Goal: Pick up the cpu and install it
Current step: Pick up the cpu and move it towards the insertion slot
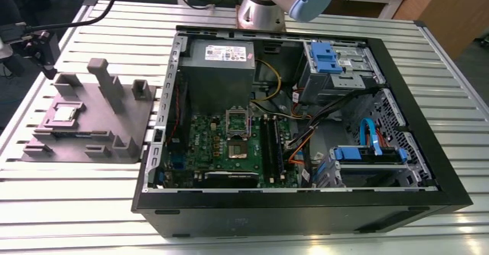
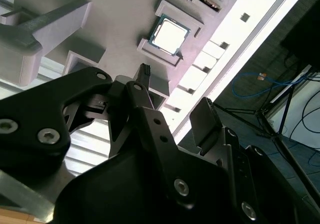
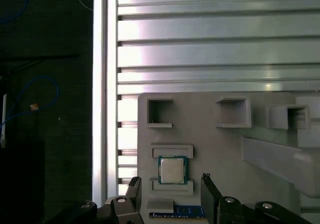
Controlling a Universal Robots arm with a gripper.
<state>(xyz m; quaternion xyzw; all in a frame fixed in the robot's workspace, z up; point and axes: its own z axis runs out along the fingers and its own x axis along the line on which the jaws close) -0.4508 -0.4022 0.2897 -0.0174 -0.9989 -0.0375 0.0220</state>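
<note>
The gripper (image 3: 170,180) hangs over the grey holder block (image 3: 220,149) with its jaws part open and nothing between them. The cpu (image 3: 172,170) lies flat, metal top up, in a shallow pocket of that block near the block's edge. In the first wrist view, the two black fingertips (image 3: 134,186) stand to either side of the pocket, apart from the chip.

The main risk appears to be the pocket itself. Raised lips (image 3: 172,151) frame the chip on two opposite sides. A finger that comes down slightly off line would likely land on a lip or the block face rather than beside the chip. That could stall the descent or jolt the block across the slatted aluminium table (image 3: 215,54).

The chip is thin, so a grip set too high would probably catch only its rim. It might then tip or slip out. A grip skewed towards a corner could twist it in the pocket.

A memory module (image 3: 177,212) lies in the block just beside the pocket, and a drifting finger could knock it.

The open computer case (image 1: 306,209) sits just beside the block on the exterior view's right. A chip carried tilted would probably seat badly in the motherboard socket (image 1: 237,149).
</note>
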